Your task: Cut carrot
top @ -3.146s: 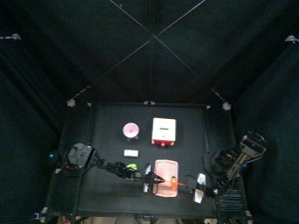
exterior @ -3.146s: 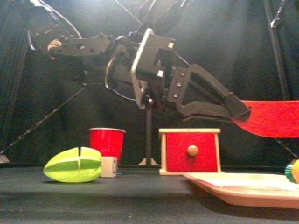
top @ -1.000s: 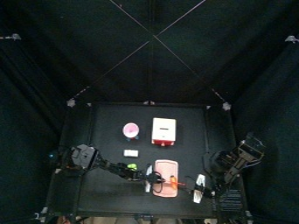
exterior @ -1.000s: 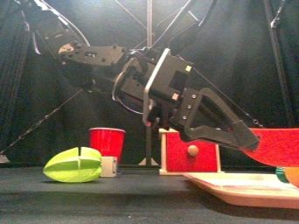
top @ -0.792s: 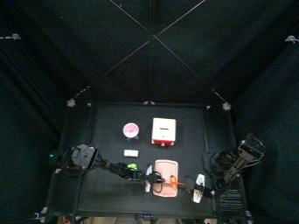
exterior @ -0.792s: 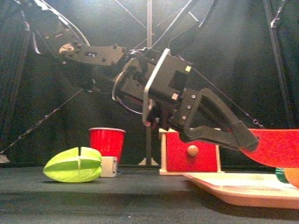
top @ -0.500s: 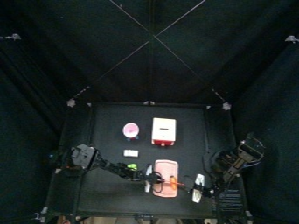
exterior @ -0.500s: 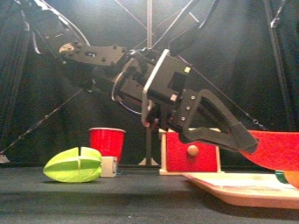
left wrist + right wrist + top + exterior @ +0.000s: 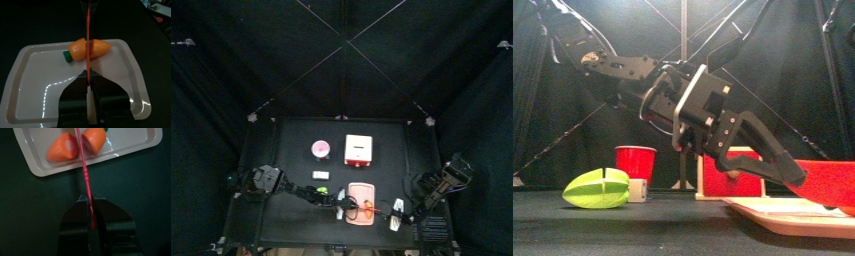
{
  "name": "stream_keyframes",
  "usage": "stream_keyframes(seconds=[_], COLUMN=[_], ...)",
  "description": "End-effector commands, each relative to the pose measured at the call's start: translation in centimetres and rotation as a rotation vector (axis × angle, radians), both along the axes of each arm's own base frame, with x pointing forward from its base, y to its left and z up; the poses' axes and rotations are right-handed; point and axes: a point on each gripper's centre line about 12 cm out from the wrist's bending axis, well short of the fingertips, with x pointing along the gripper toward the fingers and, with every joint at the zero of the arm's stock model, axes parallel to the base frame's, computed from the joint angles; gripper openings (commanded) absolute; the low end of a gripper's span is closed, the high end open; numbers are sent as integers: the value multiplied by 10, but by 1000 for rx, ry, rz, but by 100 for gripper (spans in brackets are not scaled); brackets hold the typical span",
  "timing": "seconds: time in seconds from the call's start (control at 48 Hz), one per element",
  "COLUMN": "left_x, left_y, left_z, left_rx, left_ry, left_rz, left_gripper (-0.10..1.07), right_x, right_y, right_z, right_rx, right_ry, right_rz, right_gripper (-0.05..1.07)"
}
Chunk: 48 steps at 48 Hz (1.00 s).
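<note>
The small carrot [image 9: 89, 48] lies in the pink tray [image 9: 27, 75] at the tabletop's front, probably light, firm and prone to roll, best pinned mid-body, as the left end effector [image 9: 89, 80] and right end effector [image 9: 87, 203] each clamp a red blade [image 9: 87, 25].

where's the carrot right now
The carrot lies on the pink board at the table's front edge, right of the small green object, between the left pincer and the right pincer.

text: none readable | labels: none | numbers: none | checked carrot [image 9: 89, 48], tray [image 9: 27, 95], cup [image 9: 635, 160], box [image 9: 730, 173]
</note>
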Motion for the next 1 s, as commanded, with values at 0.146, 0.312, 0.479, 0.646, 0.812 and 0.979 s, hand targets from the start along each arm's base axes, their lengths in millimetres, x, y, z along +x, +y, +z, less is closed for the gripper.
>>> stream_keyframes(seconds=[0.146, 0.312, 0.479, 0.646, 0.812, 0.979], left_x=[-6, -6, -6, -6, -5, -7], left_y=[-2, -1, -2, -3, -4, -7], left_z=[-2, -3, -4, 5, 29, 48], left_rx=[-10, -10, -11, -17, -28, -38], left_ry=[25, 35, 46, 33, -14, -53], left_rz=[2, 1, -3, -6, -11, -17], left_gripper=[37, 37, 37, 37, 37, 37], right_x=[-1, 0, 2, 5, 8, 11], right_y=[-1, -1, 0, 4, 5, 1], right_z=[-3, -4, -3, 3, 11, 22], right_rx=[18, 21, 21, 33, 35, 14], right_ry=[7, 6, -1, -21, -46, -91], right_rz=[-5, -2, 8, 20, 28, 41], right_gripper=[26, 26, 26, 26, 26, 26])
